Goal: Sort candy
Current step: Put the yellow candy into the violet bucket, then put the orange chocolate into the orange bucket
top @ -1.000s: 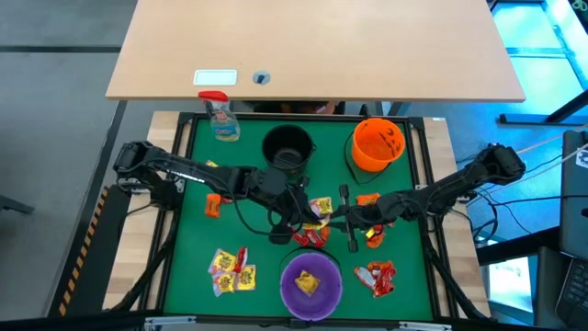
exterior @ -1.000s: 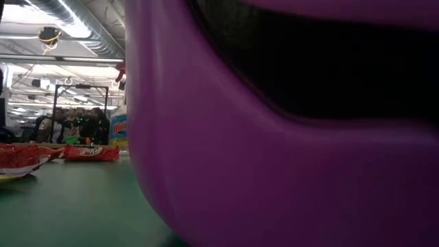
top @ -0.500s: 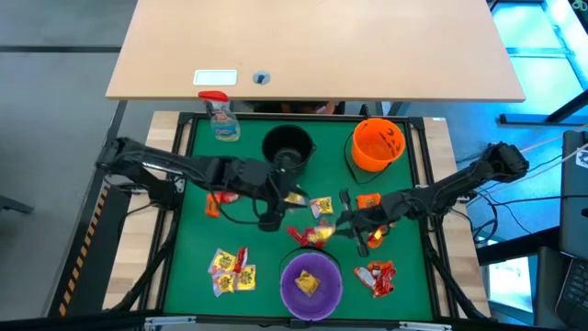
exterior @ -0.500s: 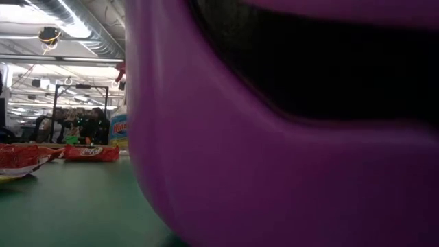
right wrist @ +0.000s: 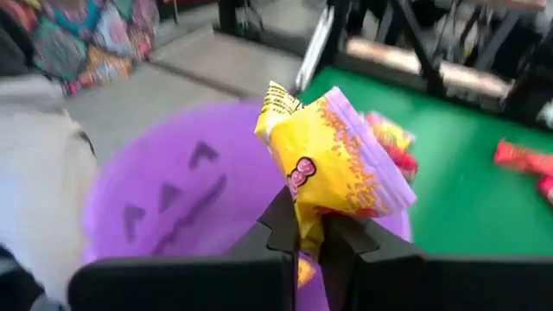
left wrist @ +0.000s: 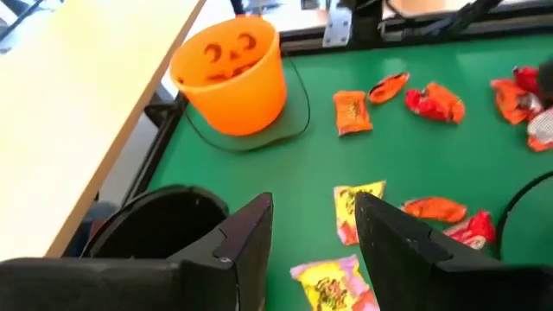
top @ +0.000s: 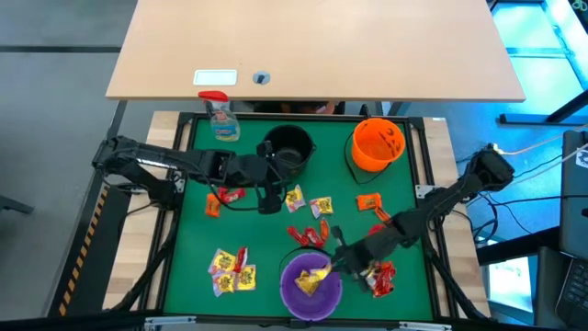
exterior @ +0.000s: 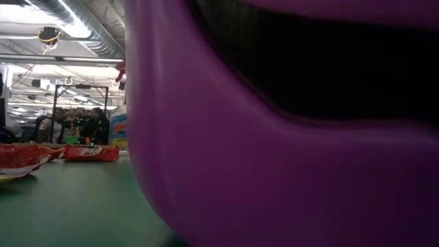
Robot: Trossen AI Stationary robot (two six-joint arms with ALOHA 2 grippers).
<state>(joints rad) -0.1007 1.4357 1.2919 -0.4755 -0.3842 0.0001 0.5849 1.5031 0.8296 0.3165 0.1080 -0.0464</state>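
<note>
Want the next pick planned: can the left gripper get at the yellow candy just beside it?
Probably yes. The left gripper is open and empty, and the yellow candy lies flat on bare mat with nothing over it; the right gripper is away at the purple bowl.

From above I saw my right hand at the rim of the purple bowl, pinched on a yellow candy over the bowl's edge. My left hand hung near the black bowl, just beside a yellow packet. The orange bucket stood at the far right of the green table, the spray bottle at the far left corner. Red packets lay beside the purple bowl, yellow ones on its other side.
</note>
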